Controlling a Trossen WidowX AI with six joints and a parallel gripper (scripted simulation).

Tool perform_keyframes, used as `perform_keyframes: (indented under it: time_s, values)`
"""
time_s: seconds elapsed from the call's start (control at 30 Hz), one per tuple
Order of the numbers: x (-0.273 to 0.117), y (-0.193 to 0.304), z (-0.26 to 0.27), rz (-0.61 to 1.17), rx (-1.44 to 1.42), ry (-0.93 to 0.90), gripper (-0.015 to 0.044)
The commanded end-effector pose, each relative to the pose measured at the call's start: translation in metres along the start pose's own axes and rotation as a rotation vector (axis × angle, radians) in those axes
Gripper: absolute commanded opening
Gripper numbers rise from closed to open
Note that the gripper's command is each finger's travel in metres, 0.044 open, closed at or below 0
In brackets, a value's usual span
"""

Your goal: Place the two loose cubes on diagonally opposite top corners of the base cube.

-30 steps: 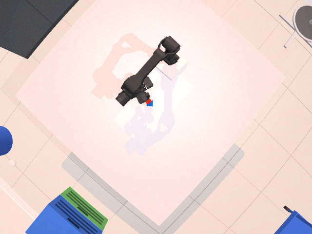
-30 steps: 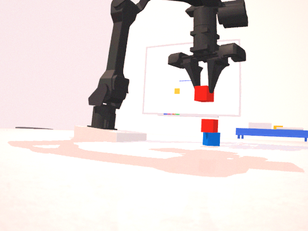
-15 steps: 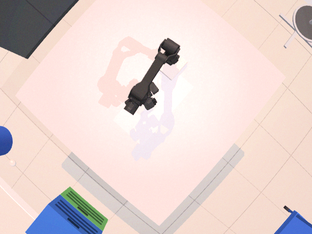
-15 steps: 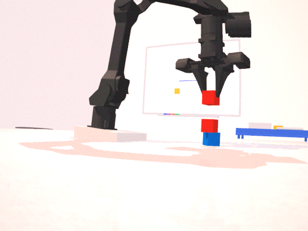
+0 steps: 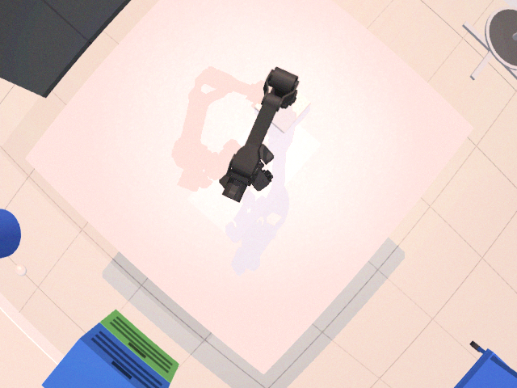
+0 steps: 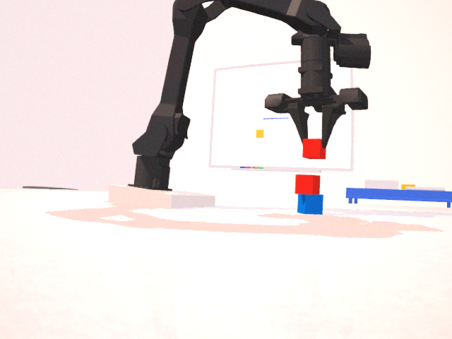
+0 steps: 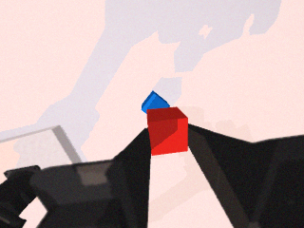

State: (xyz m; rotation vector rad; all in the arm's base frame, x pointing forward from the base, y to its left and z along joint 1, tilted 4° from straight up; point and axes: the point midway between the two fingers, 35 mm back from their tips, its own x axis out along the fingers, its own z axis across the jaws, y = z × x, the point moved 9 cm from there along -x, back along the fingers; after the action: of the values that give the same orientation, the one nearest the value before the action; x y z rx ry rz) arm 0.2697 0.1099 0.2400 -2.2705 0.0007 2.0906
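Hand pinching red cube between fingertips, pointing straight down, held well above stack. Second red cube already on blue base cube, sitting toward its left side in exterior view. Held cube hangs nearly straight over stack, slightly right of placed cube. Wrist view: held cube hides placed one, only corner of base showing. Judgement: next move mainly vertical descent onto free diagonal corner, keeping gap; exact offset hard to tell.

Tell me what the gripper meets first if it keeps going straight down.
Probably the red cube sitting on the blue base cube, met by the held red cube in the gripper; sideways offset is unclear.
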Motion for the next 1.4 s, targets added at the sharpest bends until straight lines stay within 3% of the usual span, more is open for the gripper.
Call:
perform_keyframes:
  time_s: [0.0, 1.37]
  values:
    - [0.000, -0.011, 0.002, -0.001, -0.015, 0.005, 0.0105]
    - [0.060, -0.019, 0.004, -0.002, -0.027, 0.005, 0.0105]
